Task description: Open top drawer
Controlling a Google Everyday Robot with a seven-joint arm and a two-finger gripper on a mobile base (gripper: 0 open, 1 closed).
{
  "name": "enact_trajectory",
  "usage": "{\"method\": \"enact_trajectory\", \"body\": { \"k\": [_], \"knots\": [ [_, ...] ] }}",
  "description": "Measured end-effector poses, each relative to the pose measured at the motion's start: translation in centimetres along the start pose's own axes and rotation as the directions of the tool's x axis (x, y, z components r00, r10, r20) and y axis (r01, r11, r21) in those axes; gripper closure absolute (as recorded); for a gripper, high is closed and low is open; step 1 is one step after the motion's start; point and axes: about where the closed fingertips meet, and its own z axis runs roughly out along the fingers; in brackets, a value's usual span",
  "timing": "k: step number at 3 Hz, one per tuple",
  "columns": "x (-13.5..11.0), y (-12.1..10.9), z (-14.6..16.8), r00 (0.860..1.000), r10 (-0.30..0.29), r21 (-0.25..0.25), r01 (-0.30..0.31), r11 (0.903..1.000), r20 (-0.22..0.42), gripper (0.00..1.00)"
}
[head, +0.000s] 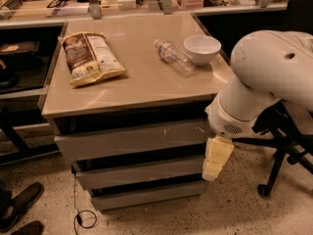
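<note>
1. We find the top drawer right under the tabletop of the grey cabinet; it is shut, with a dark gap running along its upper edge; two shorter drawer fronts sit below it.
2. The gripper hangs pointing downward at the cabinet's right front corner, just beside the right end of the top drawer's front and reaching down level with the front beneath; we see no contact with either; whether it is parted or closed we cannot tell.
3. We judge the front to be a stiff, flat panel that will not give under pressure; it has no handle, and its smooth slanted face looks slippery, so pressing on the face alone would likely slide off; the small whitish scuffs suggest it takes knocks without harm.
4. We would take hold at the upper edge, reaching into the dark gap to hook behind the lip; a grip near the middle should pull it straight, whereas one at the far right end may skew it on its runners.
5. We expect moderate resistance, a box of unknown load; a steady, level pull suits it, since a water bottle lying on its side, a white bowl and a snack bag rest on top, and a jerk could set the bottle rolling.
</note>
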Motion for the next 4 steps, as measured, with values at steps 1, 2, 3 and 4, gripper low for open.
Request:
{"method": "enact_trajectory", "body": {
  "k": [1,2,3,4],
  "knots": [
    [-0.2,0.4,0.4,1.0,-0.004,0.005,0.004,1.0,0.0,0.0],
    [-0.8,-0.2,4.0,0.999,0.04,0.0,-0.04,0.9992,0.006,0.0],
    [-0.8,-2.0,7.4,0.993,0.113,0.005,-0.113,0.9936,0.017,0.0],
    [-1.0,-4.2,9.2,0.99,0.137,0.023,-0.137,0.9903,0.014,0.0]
  ]
}}
